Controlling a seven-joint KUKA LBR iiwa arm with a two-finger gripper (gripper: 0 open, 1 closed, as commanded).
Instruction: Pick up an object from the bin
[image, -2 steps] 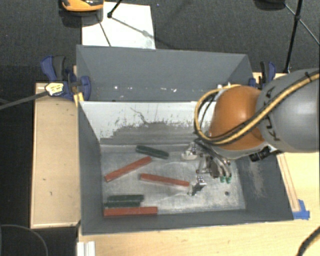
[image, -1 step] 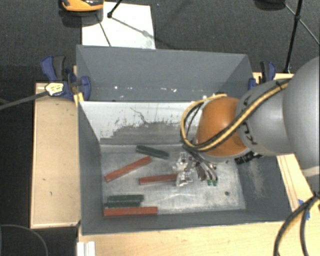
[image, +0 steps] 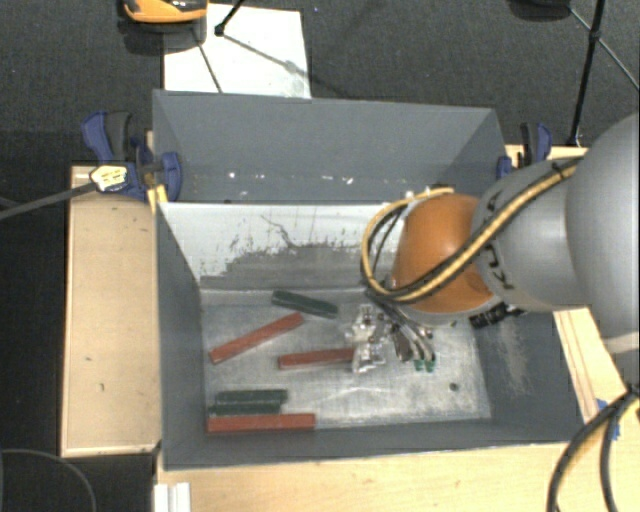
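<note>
Scuffs streak the grey bin floor (image: 445, 392) beneath the hand (image: 368, 350), grip unclear, beside a red-brown bar (image: 312, 358).

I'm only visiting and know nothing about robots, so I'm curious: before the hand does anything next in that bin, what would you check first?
1. Hand down at a thing: ok, it sits low at the right end of the middle red-brown stick.
2. That stick actually gripped: cannot tell.
3. Neighbours out of the way: ok, the upper dark green stick and the slanted red-brown stick lie apart from it.
4. Front pair undisturbed: ok, the front dark green stick and the front red-brown stick lie side by side, well left of the hand.
5. Hand away from the bin walls: ok, it is over the floor.
</note>
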